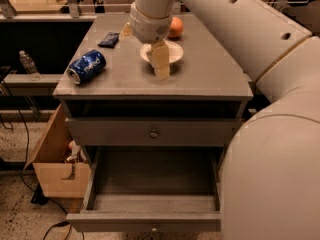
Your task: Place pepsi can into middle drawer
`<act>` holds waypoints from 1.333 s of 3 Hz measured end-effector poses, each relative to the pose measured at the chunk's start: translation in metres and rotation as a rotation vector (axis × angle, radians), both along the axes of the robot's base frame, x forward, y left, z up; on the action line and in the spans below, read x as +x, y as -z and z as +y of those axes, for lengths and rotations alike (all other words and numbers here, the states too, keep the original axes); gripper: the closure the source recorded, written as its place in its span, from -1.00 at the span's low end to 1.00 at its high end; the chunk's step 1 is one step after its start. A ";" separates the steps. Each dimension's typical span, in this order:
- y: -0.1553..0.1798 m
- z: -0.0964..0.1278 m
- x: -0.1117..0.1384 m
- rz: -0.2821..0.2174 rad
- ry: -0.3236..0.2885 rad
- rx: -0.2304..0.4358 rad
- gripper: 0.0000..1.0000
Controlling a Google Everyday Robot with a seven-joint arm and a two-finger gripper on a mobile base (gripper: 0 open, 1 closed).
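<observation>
The pepsi can (86, 66), blue with white lettering, lies on its side at the left of the grey cabinet top (210, 79). My gripper (160, 64) hangs from the big white arm over the middle of the top, just in front of a white bowl (172, 51) and about a can's length right of the can, not touching it. The middle drawer (155, 176) is pulled out below, a shallow grey box with nothing in it and a small knob at its front.
An orange (175, 28) sits behind the bowl and a flat dark snack packet (108, 39) lies at the back left. The upper drawer front (154, 133) is closed. A cardboard box (52, 159) and a water bottle (28, 65) stand left of the cabinet.
</observation>
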State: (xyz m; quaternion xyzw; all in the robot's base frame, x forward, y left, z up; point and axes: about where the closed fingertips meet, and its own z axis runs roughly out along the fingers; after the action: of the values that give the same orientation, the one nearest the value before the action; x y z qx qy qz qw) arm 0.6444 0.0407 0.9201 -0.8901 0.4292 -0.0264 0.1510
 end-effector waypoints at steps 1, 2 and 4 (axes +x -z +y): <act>0.011 0.032 0.020 0.012 -0.095 -0.045 -1.00; 0.007 0.088 0.041 -0.025 -0.228 -0.052 -1.00; 0.012 0.167 0.065 -0.058 -0.268 -0.020 -1.00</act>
State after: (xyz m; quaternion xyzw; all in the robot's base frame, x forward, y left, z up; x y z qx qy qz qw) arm 0.7098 0.2079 0.9080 -0.9398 0.3017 -0.0360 0.1566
